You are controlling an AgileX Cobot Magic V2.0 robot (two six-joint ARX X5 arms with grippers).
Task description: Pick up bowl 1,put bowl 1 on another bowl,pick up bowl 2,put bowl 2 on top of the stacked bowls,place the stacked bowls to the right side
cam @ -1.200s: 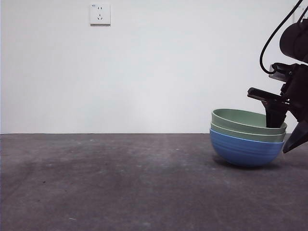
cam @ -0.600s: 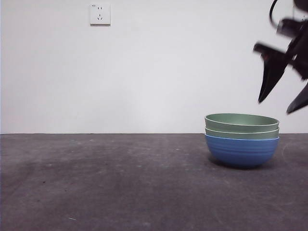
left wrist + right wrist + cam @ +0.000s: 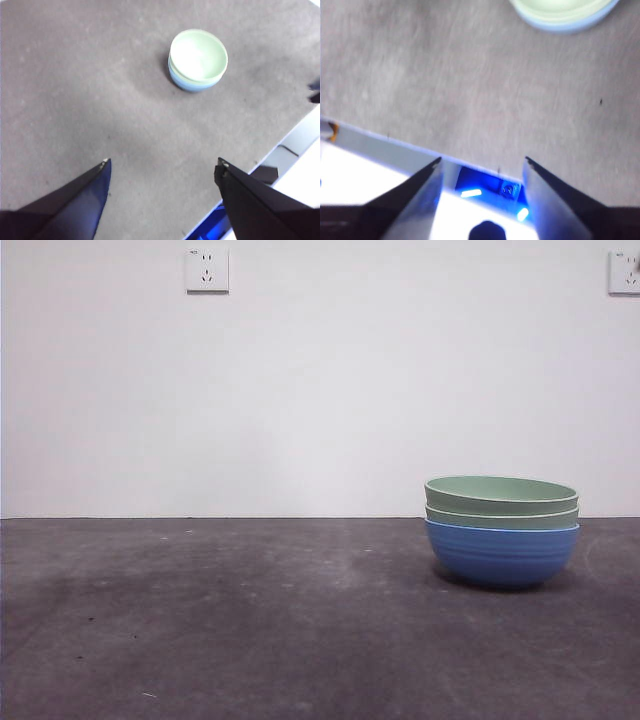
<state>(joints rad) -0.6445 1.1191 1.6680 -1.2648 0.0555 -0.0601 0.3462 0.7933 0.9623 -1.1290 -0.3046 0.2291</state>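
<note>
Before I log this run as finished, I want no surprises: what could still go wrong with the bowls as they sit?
1. The stacked bowls sit far toward the right side; the left wrist view shows the table edge well away from them, so a nudge is unlikely to push them off.
2. The right tool hangs open over the table edge with the stack close by; a careless return sweep could clip the top rim.
</note>
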